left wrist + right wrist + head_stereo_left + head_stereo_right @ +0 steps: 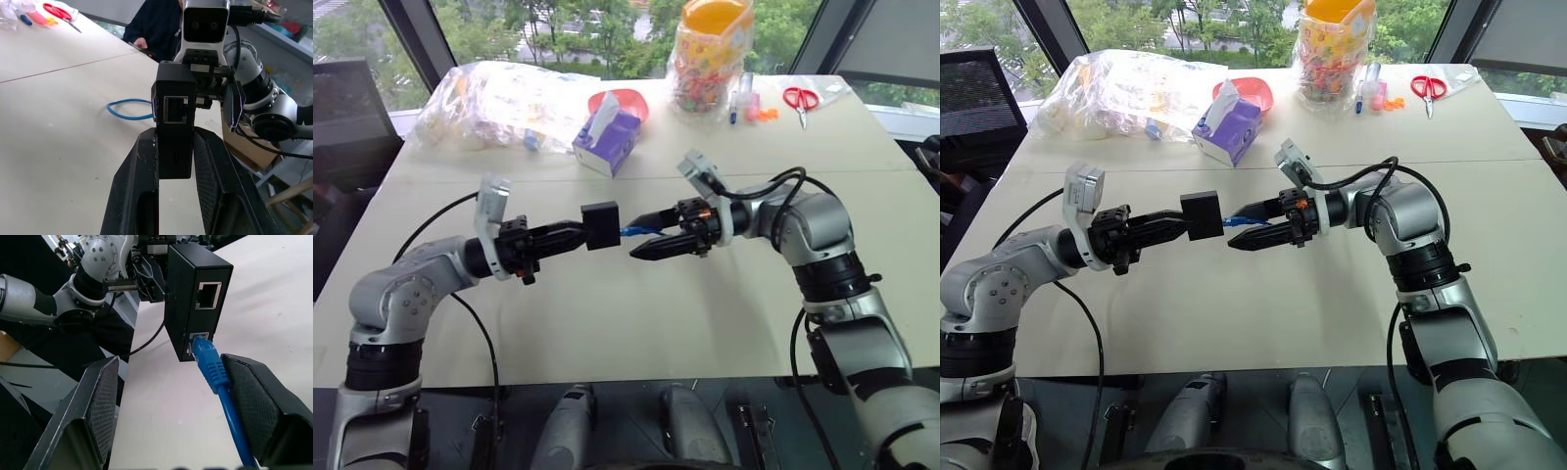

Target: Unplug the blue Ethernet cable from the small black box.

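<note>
While the left gripper (576, 235) pinches the box (601, 224) in the air above the table (626, 313), the cable (215, 372) stays plugged into its side. Right gripper (190, 406) spread around the plug, not squeezing it.

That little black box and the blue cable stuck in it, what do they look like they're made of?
The small black box looks like matte moulded plastic: dull, even faces, crisp edges, with a shiny metal-looking lining in its open port. The blue Ethernet cable seems to have a soft rubbery or vinyl jacket, smooth and slightly glossy, with a ribbed boot at the plug. Neither can be settled by look alone.
</note>
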`<state>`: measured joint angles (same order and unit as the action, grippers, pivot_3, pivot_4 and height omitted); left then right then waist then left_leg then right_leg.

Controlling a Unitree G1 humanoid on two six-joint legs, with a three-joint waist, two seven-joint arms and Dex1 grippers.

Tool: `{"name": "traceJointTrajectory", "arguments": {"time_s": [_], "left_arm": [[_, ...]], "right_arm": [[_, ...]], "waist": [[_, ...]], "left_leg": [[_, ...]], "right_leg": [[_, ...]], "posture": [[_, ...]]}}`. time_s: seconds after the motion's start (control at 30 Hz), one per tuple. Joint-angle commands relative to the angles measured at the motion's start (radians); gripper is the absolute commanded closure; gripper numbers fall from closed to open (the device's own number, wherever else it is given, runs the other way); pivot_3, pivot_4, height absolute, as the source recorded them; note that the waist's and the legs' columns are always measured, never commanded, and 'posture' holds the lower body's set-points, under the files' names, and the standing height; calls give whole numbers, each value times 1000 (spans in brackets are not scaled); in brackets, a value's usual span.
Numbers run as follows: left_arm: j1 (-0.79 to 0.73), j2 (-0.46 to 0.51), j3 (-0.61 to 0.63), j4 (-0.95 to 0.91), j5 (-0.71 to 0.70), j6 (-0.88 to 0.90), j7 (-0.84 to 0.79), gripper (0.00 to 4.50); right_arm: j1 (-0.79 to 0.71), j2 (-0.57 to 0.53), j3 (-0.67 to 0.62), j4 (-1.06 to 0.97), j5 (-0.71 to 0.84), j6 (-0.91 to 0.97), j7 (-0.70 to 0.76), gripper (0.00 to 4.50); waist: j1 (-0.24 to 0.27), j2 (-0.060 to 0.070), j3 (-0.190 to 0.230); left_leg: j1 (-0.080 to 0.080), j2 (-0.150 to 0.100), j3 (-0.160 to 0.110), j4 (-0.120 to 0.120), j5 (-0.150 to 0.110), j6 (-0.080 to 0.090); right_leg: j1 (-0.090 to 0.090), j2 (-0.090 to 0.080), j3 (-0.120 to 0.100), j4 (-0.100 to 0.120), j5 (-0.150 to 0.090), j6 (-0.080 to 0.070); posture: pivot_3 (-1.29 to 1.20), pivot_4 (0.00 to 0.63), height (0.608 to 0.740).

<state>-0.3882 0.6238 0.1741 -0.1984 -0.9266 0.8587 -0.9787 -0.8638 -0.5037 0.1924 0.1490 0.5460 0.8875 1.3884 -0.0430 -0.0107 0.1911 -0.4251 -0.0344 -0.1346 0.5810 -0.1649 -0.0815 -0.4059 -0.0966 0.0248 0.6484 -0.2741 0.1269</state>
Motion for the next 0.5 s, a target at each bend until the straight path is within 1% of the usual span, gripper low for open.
{"name": "traceJointTrajectory", "arguments": {"time_s": [0.03, 0.07, 0.17, 0.23, 0.27, 0.3, 0.33, 0.5], "left_arm": [[-19, 2, 17, -34, -24, -10, -3, 4072], [-21, 0, 16, -36, -25, -9, -1, 4072], [-23, -3, 11, -48, -26, -7, 1, 4072], [-22, -3, 11, -57, -30, -5, 1, 4072], [-20, -1, 11, -62, -32, -4, 1, 4072], [-18, 0, 10, -66, -33, -4, 1, 4072], [-16, 1, 10, -70, -35, -2, 1, 4072], [-1, 11, 8, -83, -37, -2, -4, 4072]], "right_arm": [[-2, 11, -4, -48, 28, 6, -8, 1092], [-2, 13, -3, -48, 28, 7, -10, 1092], [-5, 19, 2, -47, 32, 8, -15, 1860], [-8, 22, 4, -45, 33, 8, -17, 2904], [-10, 23, 5, -43, 34, 8, -18, 3350], [-12, 24, 5, -40, 34, 8, -19, 3950], [-14, 25, 6, -37, 33, 6, -19, 4408], [-15, 20, 13, -27, 23, -1, -11, 4461]], "waist": [[0, 0, 0], [0, 0, 0], [0, 0, 0], [0, 0, 0], [0, 0, 0], [0, 0, 0], [0, 0, 0], [-1, 0, 0]], "left_leg": [[0, 0, 0, 0, 0, 0], [0, 0, 0, 0, 0, 0], [0, 0, 0, 0, 0, 0], [0, 0, 0, 0, 0, 0], [0, 0, 0, 0, 0, 0], [0, 0, 0, 0, 0, 0], [0, 0, 0, 0, 0, 0], [0, 0, 0, 0, 0, 0]], "right_leg": [[0, 0, 0, 0, 0, 0], [0, 0, 0, 0, 0, 0], [0, 0, 0, 0, 0, 0], [0, 0, 0, 0, 0, 0], [0, 0, 0, 0, 0, 0], [0, 0, 0, 0, 0, 0], [0, 0, 0, 0, 0, 0], [0, 0, 0, 0, 0, 0]], "posture": [[0, 150, 726], [0, 150, 726], [0, 150, 726], [0, 150, 726], [0, 150, 726], [0, 150, 726], [0, 150, 726], [0, 150, 726]]}}
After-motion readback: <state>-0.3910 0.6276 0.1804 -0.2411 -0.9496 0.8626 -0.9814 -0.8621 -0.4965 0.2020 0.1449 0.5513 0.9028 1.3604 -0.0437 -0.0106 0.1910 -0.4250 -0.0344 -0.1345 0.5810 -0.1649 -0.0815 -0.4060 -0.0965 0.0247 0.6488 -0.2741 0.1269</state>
